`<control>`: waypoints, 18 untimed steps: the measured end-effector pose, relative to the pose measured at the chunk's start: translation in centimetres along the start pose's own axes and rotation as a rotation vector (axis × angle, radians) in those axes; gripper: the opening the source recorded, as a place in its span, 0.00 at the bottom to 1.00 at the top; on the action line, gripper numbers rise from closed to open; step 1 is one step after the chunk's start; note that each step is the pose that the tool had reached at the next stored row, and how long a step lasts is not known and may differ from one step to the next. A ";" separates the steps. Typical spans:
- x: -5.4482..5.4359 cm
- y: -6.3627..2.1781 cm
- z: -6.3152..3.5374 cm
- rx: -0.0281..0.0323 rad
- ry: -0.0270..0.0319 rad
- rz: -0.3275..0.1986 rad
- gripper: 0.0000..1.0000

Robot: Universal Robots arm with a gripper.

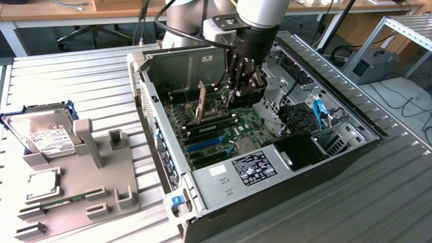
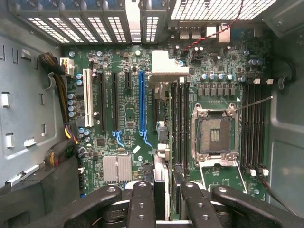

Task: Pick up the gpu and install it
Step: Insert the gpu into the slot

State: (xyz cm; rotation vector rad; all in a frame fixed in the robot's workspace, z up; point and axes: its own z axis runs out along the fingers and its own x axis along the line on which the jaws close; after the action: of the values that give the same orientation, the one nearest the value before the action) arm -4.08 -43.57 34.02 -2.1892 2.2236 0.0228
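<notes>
GPU (image 2: 161, 176) sits in your claw (image 2: 165, 199), seen from its thin edge. The claw is clamped on the GPU, with one finger on each side. The card's silvery end points to the back wall of the computer case (image 1: 351, 152). You are holding it over the green board (image 2: 123, 118), just beside the long blue slot (image 2: 142, 102). In the exterior view your claw (image 1: 246, 90) is over the open case. The hard drive (image 1: 42, 132) lies well apart on the worktop (image 1: 74, 86).
</notes>
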 end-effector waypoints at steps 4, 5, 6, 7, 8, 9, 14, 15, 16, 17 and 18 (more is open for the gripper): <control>0.0 0.02 0.05 0.0000 0.0001 0.000 0.26; 0.0 0.03 0.07 0.0000 0.0001 0.000 0.26; 0.1 0.04 0.08 0.0000 0.0000 0.000 0.26; 0.1 0.04 0.10 0.0000 0.0000 0.000 0.26; 0.1 0.05 0.11 0.0000 0.0000 0.000 0.26; 0.1 0.05 0.13 0.0000 0.0000 0.000 0.26; 0.1 0.06 0.22 0.0000 0.0000 0.000 0.26; 0.1 0.06 0.24 0.0000 0.0000 0.000 0.26; 0.1 0.07 0.31 0.0000 0.0000 0.000 0.26; 0.2 0.07 0.36 0.0000 0.0000 0.000 0.26; 0.2 0.07 0.38 0.0000 0.0000 0.000 0.26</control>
State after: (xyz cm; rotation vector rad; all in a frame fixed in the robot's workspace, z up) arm -4.15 -43.73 33.64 -2.1890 2.2237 0.0228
